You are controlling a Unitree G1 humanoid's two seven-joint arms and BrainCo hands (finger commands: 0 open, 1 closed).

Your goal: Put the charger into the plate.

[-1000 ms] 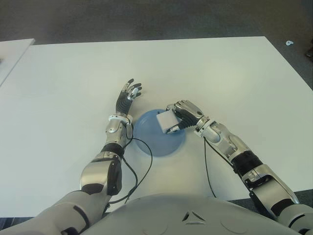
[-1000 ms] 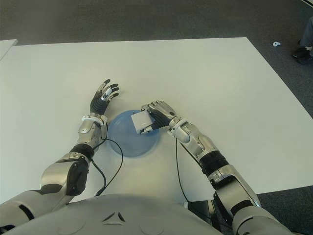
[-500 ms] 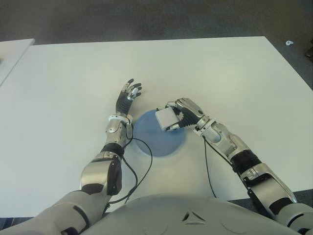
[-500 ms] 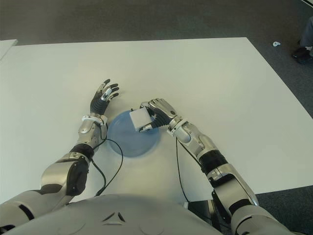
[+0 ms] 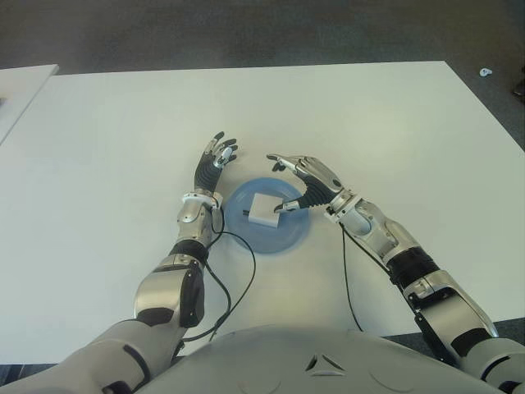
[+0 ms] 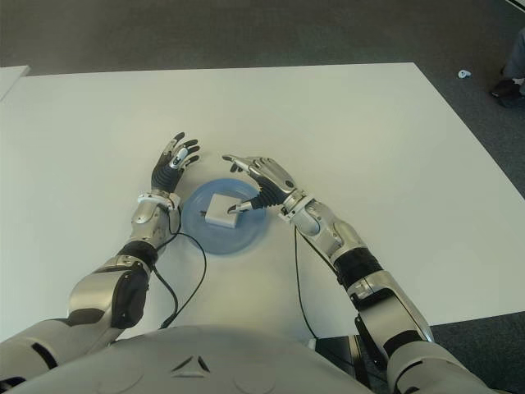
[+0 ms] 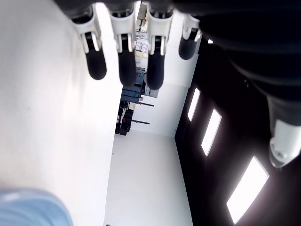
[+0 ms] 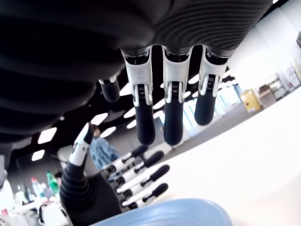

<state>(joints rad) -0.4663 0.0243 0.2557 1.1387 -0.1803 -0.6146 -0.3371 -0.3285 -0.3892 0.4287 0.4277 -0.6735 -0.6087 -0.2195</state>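
A white cube charger point(image 5: 263, 211) lies flat inside the round blue plate point(image 5: 291, 237), near its middle. My right hand point(image 5: 293, 182) hovers over the plate's right rim with fingers spread and nothing in them; its thumb tip reaches close to the charger's right edge. My left hand point(image 5: 215, 160) stands with fingers extended just beyond the plate's left rim, holding nothing. The right wrist view shows my own straight fingers point(image 8: 172, 106), the plate's edge point(image 8: 178, 212) and the left hand farther off.
The white table point(image 5: 369, 123) stretches wide around the plate. A black cable point(image 5: 238, 283) loops on the table near my left forearm. A second white table edge point(image 5: 20, 86) shows at far left, dark floor beyond.
My right hand opened and let go of the charger, which dropped flat into the plate. The left hand has not moved.
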